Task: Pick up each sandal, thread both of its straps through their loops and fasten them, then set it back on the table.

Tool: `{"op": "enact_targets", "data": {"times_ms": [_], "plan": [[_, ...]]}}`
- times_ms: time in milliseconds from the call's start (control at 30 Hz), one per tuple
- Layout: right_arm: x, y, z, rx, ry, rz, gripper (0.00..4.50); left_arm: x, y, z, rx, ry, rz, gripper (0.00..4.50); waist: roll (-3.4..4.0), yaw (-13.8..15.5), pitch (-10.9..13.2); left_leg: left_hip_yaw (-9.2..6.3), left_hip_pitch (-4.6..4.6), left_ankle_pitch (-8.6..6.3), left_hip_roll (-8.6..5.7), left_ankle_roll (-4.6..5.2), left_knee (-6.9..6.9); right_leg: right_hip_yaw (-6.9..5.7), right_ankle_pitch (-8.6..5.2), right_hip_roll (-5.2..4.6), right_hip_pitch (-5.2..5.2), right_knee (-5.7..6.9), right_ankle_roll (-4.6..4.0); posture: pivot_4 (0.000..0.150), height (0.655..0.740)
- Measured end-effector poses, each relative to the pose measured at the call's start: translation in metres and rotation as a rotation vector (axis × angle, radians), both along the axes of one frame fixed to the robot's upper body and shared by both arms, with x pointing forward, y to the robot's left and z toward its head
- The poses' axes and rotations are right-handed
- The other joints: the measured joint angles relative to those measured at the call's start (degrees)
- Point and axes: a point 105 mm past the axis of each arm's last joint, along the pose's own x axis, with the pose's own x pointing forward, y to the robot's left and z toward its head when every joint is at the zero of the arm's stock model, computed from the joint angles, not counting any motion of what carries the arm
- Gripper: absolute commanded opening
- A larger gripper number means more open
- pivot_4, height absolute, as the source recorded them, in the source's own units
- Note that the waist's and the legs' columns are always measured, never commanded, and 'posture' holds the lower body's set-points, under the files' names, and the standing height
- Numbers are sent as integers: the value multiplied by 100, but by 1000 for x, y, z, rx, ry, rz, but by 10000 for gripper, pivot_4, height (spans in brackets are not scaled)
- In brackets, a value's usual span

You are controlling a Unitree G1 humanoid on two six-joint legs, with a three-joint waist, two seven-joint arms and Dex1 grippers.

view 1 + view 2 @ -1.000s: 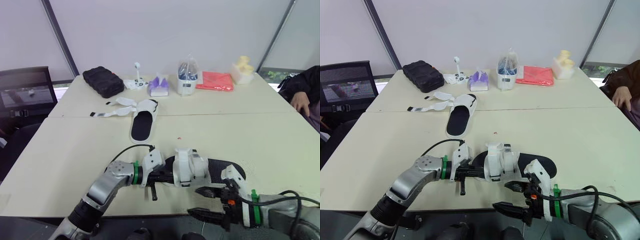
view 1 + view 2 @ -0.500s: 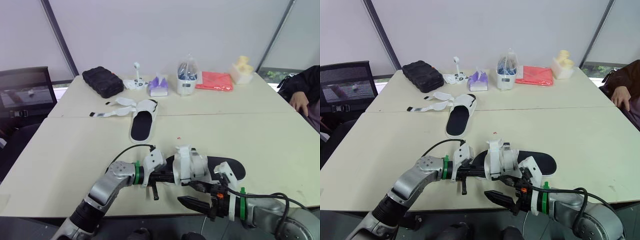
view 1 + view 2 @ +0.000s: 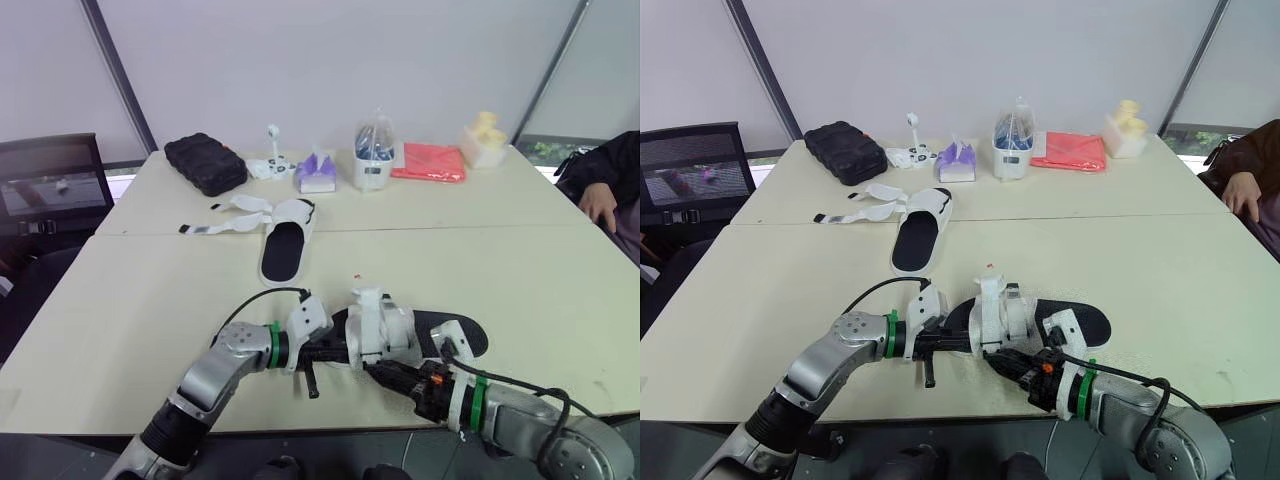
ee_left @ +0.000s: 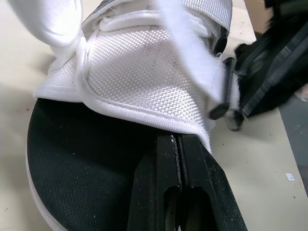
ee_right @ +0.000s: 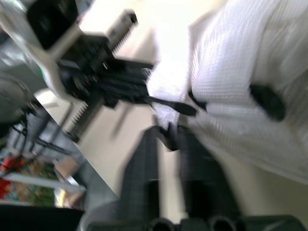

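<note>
The left gripper (image 4: 176,144) has its fingers pressed together, tips on the black insole at the hem of the white upper. This black-soled sandal with white mesh straps (image 3: 405,330) lies flat on the cream tabletop (image 3: 520,280), just beyond both grippers and close to the table's near edge. The right gripper (image 3: 388,373) sits against the near side of the straps, almost touching the left gripper; it is nearly shut, but whether it is still closing or already clamped cannot be told.

Beyond the grippers the surface is bare up to the second black-soled white sandal (image 3: 284,242), well apart, its two straps unfastened and splayed sideways. To the right gripper's right lies broad bare table.

Two sandals in all. Six items line the far edge, among them one black padded case (image 3: 205,162) and one red cloth (image 3: 431,162). A person's hand (image 3: 601,205) rests far right.
</note>
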Motion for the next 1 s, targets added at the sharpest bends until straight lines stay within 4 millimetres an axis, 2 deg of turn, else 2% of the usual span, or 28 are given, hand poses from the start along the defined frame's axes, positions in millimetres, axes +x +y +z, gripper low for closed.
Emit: {"op": "enact_targets", "data": {"times_ms": [133, 267, 400, 533, 667, 800, 900, 1000], "plan": [[-8, -5, 0, 2, 45, 27, 287, -1, -1, 0, -6, 1, -1, 0, 1, 9, -1, 0, 0, 0, -1, 0, 0, -1, -1, -1, 1, -2, -1, 1500, 7400], [-40, -13, -2, -34, 142, 161, 287, -1, -2, -1, -8, 1, 0, 0, 1, 12, -1, 1, -2, 0, -2, 1, 0, -2, -1, -4, 4, -5, 0, 1500, 7400], [-64, -14, 20, -29, 142, 313, 287, 0, 0, -1, -1, -5, 4, 0, 1, 1, -1, 5, 2, 0, 2, 1, 6, -1, -2, -3, 12, -5, -2, 1500, 7400], [-66, -18, 37, -43, 106, 359, 287, -2, -2, -1, -5, -4, -13, 0, -5, 10, 1, 5, -2, -2, 4, 3, 5, -4, -2, -5, 11, -12, -2, 1500, 7400], [-55, -11, 65, -29, -12, 390, 287, -2, -5, -1, -10, -3, -31, 0, -6, 7, 2, 9, -5, -2, 4, 4, 3, -2, -2, -6, 7, -16, -2, 1500, 7400], [-30, -2, 86, 57, -82, 337, 287, 0, -5, 2, -14, -16, -32, 0, -12, 3, 5, 9, -7, -2, 8, 4, 3, -2, -2, -6, 6, -18, -5, 1500, 7400], [-4, 5, 91, 158, -90, 244, 287, 3, -6, 3, -17, -28, -29, 0, -12, 1, 6, 9, -8, -2, 7, 5, 2, -1, -1, -5, 4, -19, -5, 1500, 7400], [17, 6, 86, 229, -56, 142, 287, 4, -5, 4, -17, -33, -22, 0, -12, 1, 5, 9, -10, -2, 7, 5, 2, 0, 0, -4, -1, -17, -4, 1500, 7400]]}}
